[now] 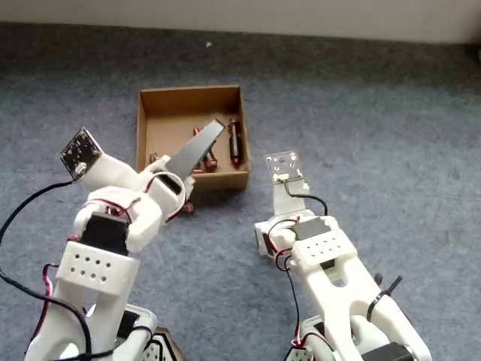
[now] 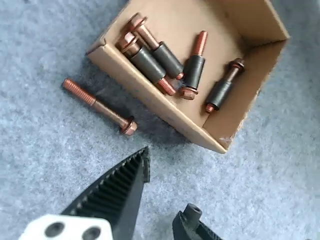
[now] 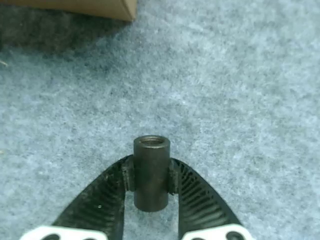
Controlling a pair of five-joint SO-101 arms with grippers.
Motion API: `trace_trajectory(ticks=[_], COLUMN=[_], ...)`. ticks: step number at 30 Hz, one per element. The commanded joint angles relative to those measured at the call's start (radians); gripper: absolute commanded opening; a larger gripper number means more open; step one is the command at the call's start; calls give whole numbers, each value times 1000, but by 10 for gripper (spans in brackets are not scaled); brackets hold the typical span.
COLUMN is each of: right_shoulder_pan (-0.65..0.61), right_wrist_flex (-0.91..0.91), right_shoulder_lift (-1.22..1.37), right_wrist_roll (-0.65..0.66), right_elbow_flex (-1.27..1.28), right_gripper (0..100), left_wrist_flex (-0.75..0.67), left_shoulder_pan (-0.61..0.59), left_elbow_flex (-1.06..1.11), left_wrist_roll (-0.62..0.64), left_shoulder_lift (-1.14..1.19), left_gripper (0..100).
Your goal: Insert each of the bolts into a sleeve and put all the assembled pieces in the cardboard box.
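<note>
On grey carpet [image 1: 376,113], the right gripper [image 3: 151,172] pinches a short black cylindrical sleeve [image 3: 151,197]. The left gripper [image 2: 165,192] gapes empty, a copper bolt [image 2: 97,105] lying at six o'clock of the brown cardboard box [image 2: 175,117].

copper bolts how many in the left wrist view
5. Four copper-coloured threaded bolts sit in black cylindrical sleeves inside the brown cardboard box; one bare bolt lies on the grey carpet just outside its wall.

Loose bolt [image 2: 97,106]: copper. Sleeve [image 3: 151,150]: matt black. Cardboard box [image 2: 245,25]: plain tan. Carpet [image 1: 376,113]: mottled grey-blue. Right gripper [image 3: 151,169] fingers [image 3: 105,200]: black, ribbed. Arm casings [image 1: 98,274]: white.
</note>
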Motion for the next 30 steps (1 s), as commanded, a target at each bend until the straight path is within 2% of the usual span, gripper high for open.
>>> trace_trajectory(ticks=[1,7,10,19,22,26,30], right_shoulder_pan=[10,10,10,12,12,16,71], right_wrist_flex=[-15,-15,-15,-15,-15,-15,-15], right_shoulder_lift=[-21,-21,-21,-21,-21,-22,-25], right_wrist_roll=[0,0,0,0,0,0,0], right_elbow_flex=[-7,-7,-7,-7,-7,-7,-15], right_gripper=[5,5,5,5,5,5,5], left_wrist_flex=[5,6,57,339,373,384,381], left_shoulder_pan=[13,13,12,12,12,10,10], left_elbow_flex=[62,48,1,-269,-337,-384,-426], left_wrist_roll=[-169,-402,-508,-934,-988,-990,-991], left_shoulder_lift=[-150,-213,-170,96,188,297,387], left_gripper=[733,720,633,379,298,186,98])
